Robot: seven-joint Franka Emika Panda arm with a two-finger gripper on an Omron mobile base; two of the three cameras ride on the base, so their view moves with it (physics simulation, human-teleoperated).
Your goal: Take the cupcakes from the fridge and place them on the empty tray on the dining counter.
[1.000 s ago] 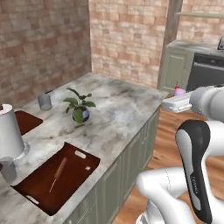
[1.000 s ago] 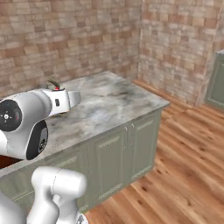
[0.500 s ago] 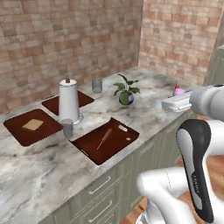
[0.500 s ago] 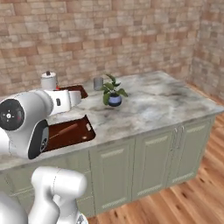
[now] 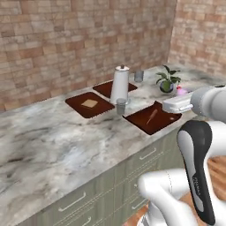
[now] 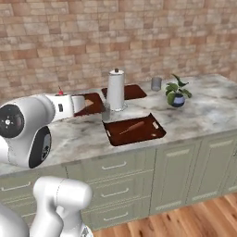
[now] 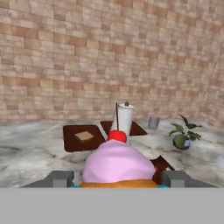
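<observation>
Since the earlier frames the whole scene has shifted across both base views, so the base has been driven along the island; the trays, once off to one side, are now seen nearly head-on, and nothing on the marble itself appears to have been moved.

Behind everything a brick wall [image 6: 139, 41] is seen. Below it the dining counter [image 5: 57, 145] is spread out, its tabletop of grey-white veined marble carried on a sage-green base with drawers. The white arm is raised over the near edge of the tabletop.

On the tabletop the empty tray [image 6: 134, 130], dark reddish-brown, is laid nearest the edge, with a thin pale stick-like thing lying on it that cannot be made out. Farther back a second brown tray [image 5: 89, 104] bearing a tan square is seen, and a third [image 5: 108, 88] lies behind the paper-towel roll [image 6: 116, 90], which stands upright between the trays. A small grey cup [image 5: 121, 106] is placed just in front of the roll, and another grey cup [image 6: 156, 84] stands well back. A potted plant [image 6: 177, 91] is set toward the far end of the tabletop.

In the hand view the cupcake [image 7: 119, 162], pink-frosted with a red cherry on top, is held between the fingers [image 7: 57, 178], which are closed against its sides at a fairly wide spread. It is carried in the air, short of the empty tray.
</observation>
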